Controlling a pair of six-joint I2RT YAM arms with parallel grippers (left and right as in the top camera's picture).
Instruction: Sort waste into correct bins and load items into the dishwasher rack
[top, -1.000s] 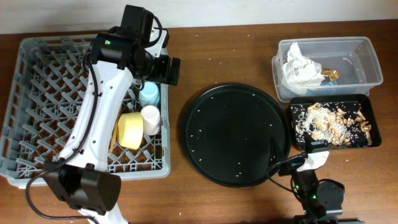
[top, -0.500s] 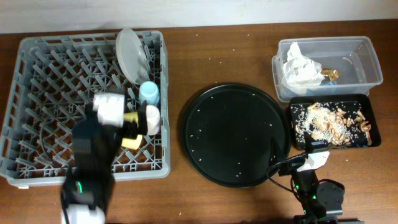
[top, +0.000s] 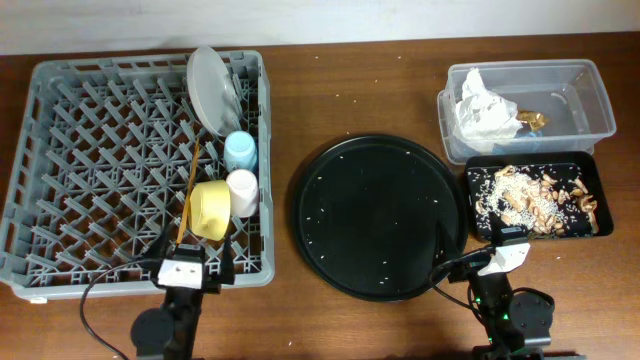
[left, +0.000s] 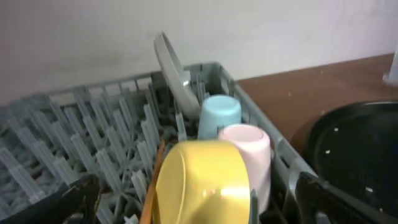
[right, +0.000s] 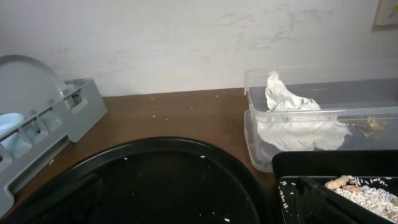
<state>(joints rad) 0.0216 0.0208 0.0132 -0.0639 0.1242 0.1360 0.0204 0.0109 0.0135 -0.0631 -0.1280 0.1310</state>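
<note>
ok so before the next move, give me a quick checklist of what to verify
1. Plate, yellow bowl, pink cup, blue cup and chopsticks in the rack: ok.
2. Napkin and wrapper in the clear tub: ok.
3. Food scraps in the black tray: ok.
4. Round tray clean: not ok, it is speckled white.
5. Left gripper and right gripper open, empty: ok.
</note>
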